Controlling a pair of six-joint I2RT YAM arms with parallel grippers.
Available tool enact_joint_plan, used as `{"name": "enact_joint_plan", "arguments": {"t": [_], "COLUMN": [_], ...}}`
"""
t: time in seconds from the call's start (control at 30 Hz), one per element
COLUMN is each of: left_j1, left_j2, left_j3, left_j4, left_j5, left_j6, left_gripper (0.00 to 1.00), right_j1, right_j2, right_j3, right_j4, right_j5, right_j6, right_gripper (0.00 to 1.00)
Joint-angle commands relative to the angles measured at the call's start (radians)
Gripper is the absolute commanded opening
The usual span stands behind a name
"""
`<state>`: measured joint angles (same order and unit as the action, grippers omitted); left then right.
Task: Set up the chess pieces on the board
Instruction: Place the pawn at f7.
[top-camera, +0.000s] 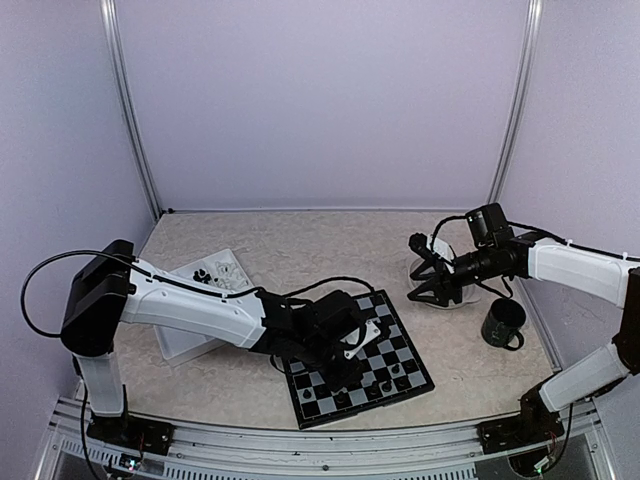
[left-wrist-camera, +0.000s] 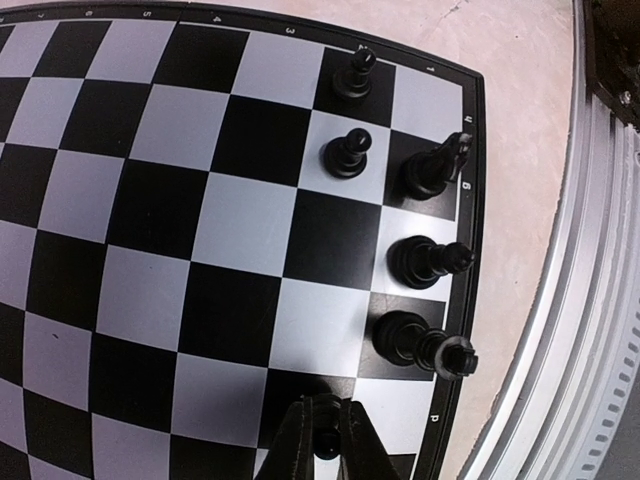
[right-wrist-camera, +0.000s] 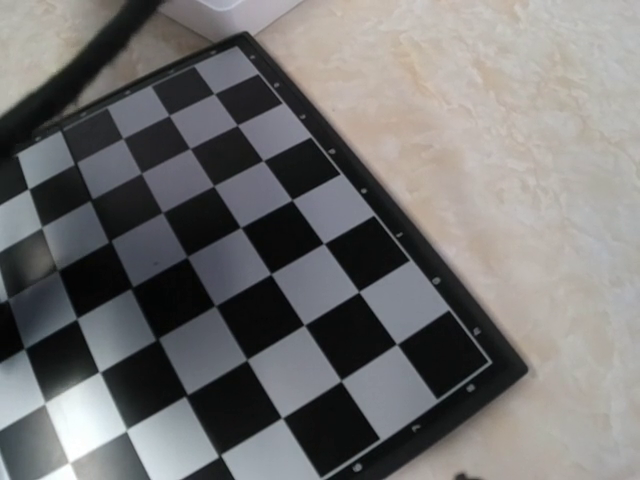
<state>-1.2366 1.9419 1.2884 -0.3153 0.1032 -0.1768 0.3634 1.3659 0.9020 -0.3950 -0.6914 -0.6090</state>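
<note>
Left wrist cam caught the left gripper (left-wrist-camera: 325, 412) clamped on one tiny black piece (left-wrist-camera: 326, 445) in the second row from the edge of the board (left-wrist-camera: 150, 260), just beside five other black pieces (left-wrist-camera: 425, 260) standing there. Meanwhile the right gripper (top-camera: 416, 271) hung with fingers spread, well off the board.

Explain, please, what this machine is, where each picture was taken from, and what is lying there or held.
These are two robot arms bolted to a table. One picture looks down from above; the other two come from cameras on each wrist. The left gripper is over the board, shut on what looks like a black piece; several black pieces stand there. The right gripper hangs open above a round plate. A white tray with more pieces and a dark mug sit nearby.
</note>
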Motion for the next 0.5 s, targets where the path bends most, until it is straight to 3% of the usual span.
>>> {"name": "enact_joint_plan", "arguments": {"t": [0.0,0.3,0.47], "left_j1": [0.002,0.002,0.001], "left_j2": [0.026,0.033,0.034], "left_j3": [0.029,0.035,0.035], "left_j4": [-0.028,-0.044,-0.045], "left_j5": [-0.023,-0.038,-0.039], "left_j6": [0.000,-0.001,-0.001], "left_gripper": [0.11,0.11,0.19], "right_j1": [-0.008,-0.009,-0.009], "right_j2": [0.010,0.012,0.014], "right_j3": [-0.006,-0.005,-0.005], "right_j4": [-0.005,-0.008,-0.008], "right_j5": [-0.008,-0.008,-0.008], "right_j6": [-0.005,-0.006,-0.007], "right_gripper": [0.56,0.56,0.56]}}
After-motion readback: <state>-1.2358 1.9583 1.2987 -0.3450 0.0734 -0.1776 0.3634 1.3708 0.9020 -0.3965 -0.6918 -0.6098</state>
